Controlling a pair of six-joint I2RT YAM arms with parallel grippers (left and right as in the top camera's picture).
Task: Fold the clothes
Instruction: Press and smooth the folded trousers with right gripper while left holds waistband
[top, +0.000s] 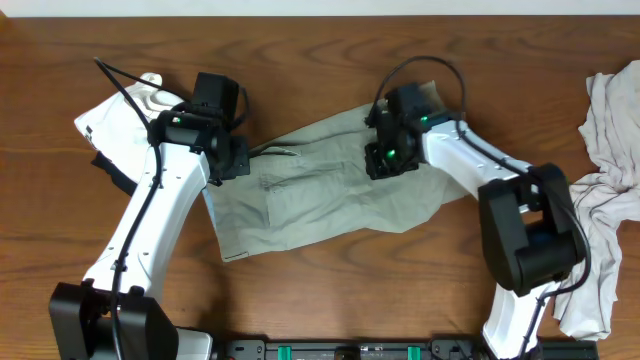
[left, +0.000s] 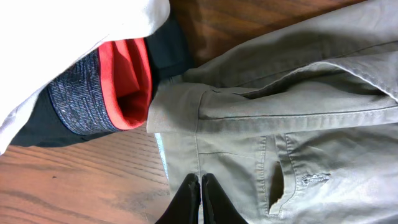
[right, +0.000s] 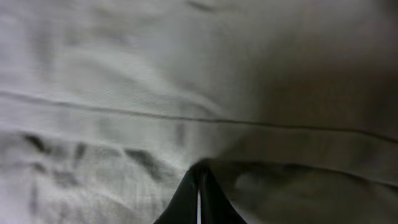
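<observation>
The grey-green khaki shorts (top: 330, 195) lie spread across the middle of the table. My left gripper (top: 236, 160) is shut, its tips raised over the shorts' left end by the waistband seam (left: 200, 179); the cloth there lies flat. A pale blue inner edge (left: 161, 152) shows beside it. My right gripper (top: 385, 160) is shut on a pinched fold of the shorts (right: 199, 171) near their upper right part; the khaki cloth (right: 124, 93) fills that view.
A white garment (top: 120, 120) lies at the left with a black-and-red one (top: 105, 170) under it, also seen in the left wrist view (left: 124, 74). An off-white garment (top: 610, 150) is heaped at the right edge. Bare wood (top: 320, 300) lies in front.
</observation>
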